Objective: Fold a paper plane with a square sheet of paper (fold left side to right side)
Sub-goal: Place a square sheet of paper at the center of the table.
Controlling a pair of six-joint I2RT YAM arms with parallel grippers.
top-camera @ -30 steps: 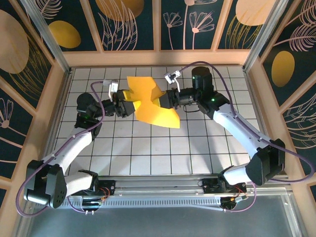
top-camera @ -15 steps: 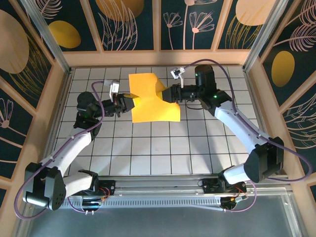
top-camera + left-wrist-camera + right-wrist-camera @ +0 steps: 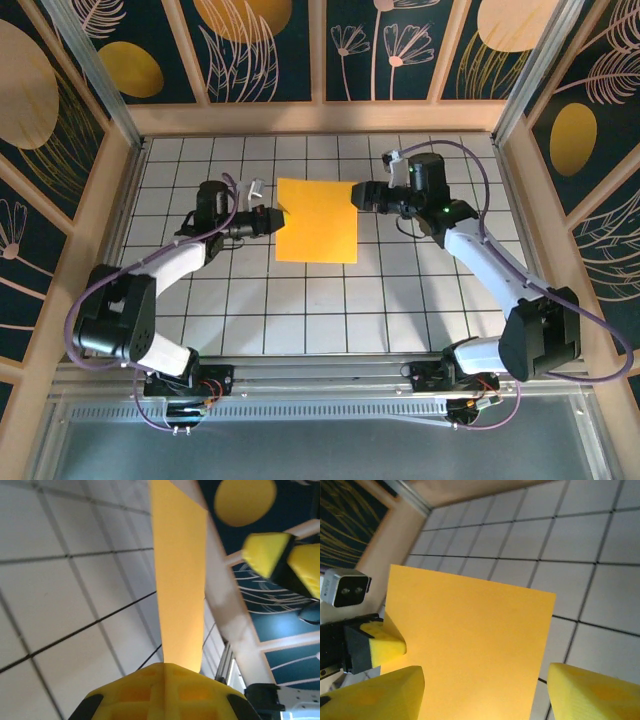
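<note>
**Sheet of paper** point(image 3: 317, 222): orange-yellow, plain, near-square. Held in the air above the white gridded worktop point(image 3: 330, 310), in the far half, about midway between the left and right edges. From the left wrist, a narrow strip running away over the tiles. From the right wrist, a broad flat panel, slightly bent at the corner beside the left claw.

**Left claw** point(image 3: 277, 219): at the middle of the sheet's left edge, clamped tight on that edge. Yellow pads point(image 3: 130, 695) pressed together, paper emerging from between them.

**Right claw** point(image 3: 357, 196): at the sheet's right edge, near the far right corner. Spread wide, gripping nothing. Yellow fingers point(image 3: 380, 695) standing well apart to either side of that edge; contact with the paper not clear.

**Change against one second ago:**
- Sheet then lifted off the tiles, curled and bent between both claws; now flattened, still in the air.
- Left claw then gaping at the left edge; now closed on it.
- Right claw then pinched on the right edge; now released and drawn slightly back toward the right.
</note>
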